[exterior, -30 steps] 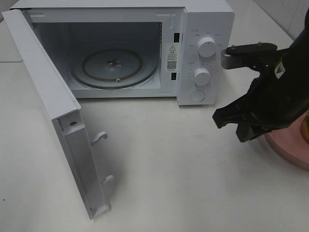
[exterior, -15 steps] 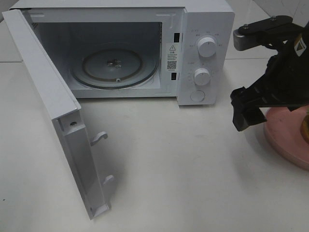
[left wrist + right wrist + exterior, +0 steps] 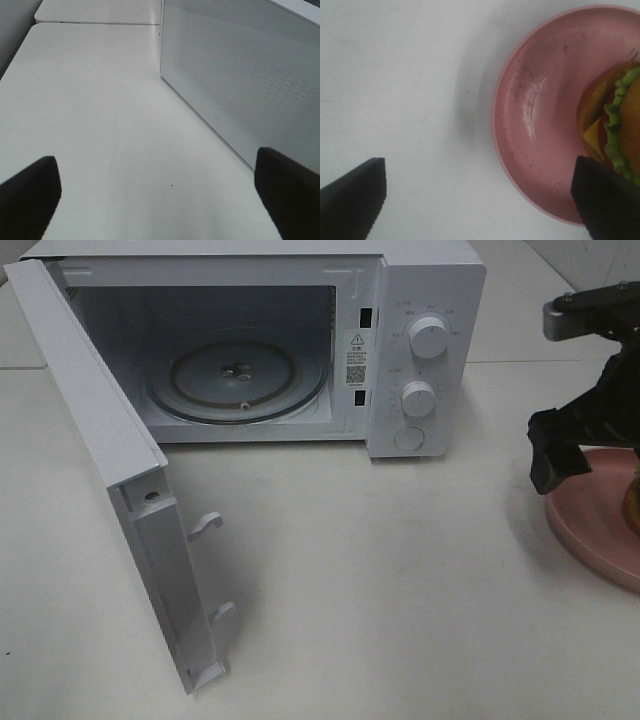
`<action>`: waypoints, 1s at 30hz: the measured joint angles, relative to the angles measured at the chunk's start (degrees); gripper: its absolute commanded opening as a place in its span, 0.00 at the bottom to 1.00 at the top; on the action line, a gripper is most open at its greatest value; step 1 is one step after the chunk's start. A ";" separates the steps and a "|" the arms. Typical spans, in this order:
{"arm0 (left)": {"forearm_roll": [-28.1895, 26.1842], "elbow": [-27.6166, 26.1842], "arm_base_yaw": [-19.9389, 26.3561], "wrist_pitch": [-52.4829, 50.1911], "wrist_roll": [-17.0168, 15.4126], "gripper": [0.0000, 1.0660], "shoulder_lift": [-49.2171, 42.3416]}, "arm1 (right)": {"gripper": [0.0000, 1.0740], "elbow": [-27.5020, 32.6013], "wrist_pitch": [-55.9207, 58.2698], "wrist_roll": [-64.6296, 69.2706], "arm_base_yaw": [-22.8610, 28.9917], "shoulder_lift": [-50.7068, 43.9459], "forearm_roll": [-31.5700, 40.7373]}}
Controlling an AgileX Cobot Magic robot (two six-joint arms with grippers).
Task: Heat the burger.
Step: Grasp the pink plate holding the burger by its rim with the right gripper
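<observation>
As it hangs over the pink plate (image 3: 535,100), the right tool (image 3: 479,170) gapes wide, empty.

The burger (image 3: 616,125) and pink plate (image 3: 540,115) partly beyond the view's edge

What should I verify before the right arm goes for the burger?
1. Microwave door open: ok.
2. Glass turntable bare: ok.
3. Right jaws open, holding nothing: ok.
4. Right jaws centred over the burger: not ok, it sits off to one side.
5. Burger resting on the pink plate: ok.
6. Left jaws open, holding nothing: ok.
</observation>
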 measured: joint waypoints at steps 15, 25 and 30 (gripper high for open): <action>0.00 0.00 0.00 0.00 0.00 0.95 0.00 | 0.83 -4.53 -0.80 -4.76 -1.26 11.97 0.86; 0.00 0.00 0.00 0.00 0.00 0.95 0.00 | 0.80 -8.54 -0.74 -4.81 -1.78 19.60 0.23; 0.00 0.00 0.00 0.00 0.00 0.95 0.00 | 0.79 -9.17 -0.92 -4.76 -3.90 20.91 0.17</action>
